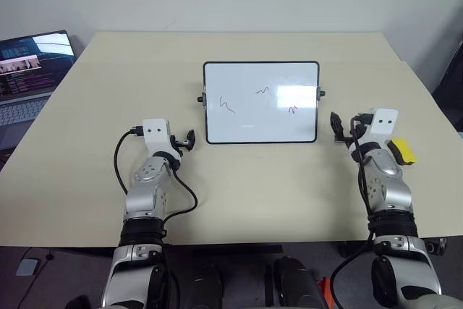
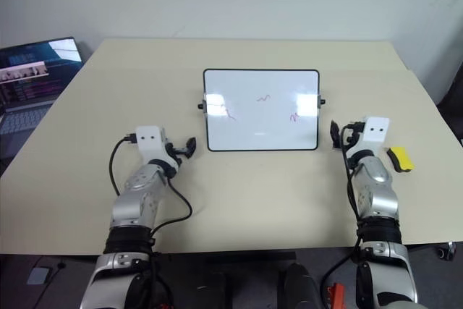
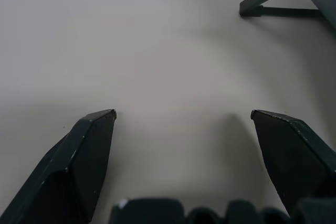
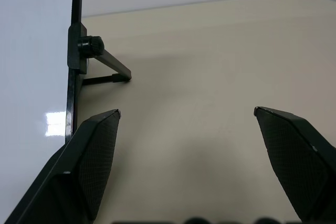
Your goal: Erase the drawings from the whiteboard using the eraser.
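Beige table (image 1: 239, 200) against pale wall. Whiteboard (image 1: 261, 102) at frame centre, long axis left-right, propped on stand, face toward camera; three drawings (image 1: 227, 105) on it, all red. Eraser (image 1: 402, 151) at right edge, flat on table, long axis running away from camera, partly behind right wrist. Laptop (image 1: 30, 70) upper left, screen lit. Left gripper (image 1: 190, 140) spread apart, empty, near board's lower-left corner. Right gripper (image 1: 337, 127) spread wide, empty, beside board's right edge.
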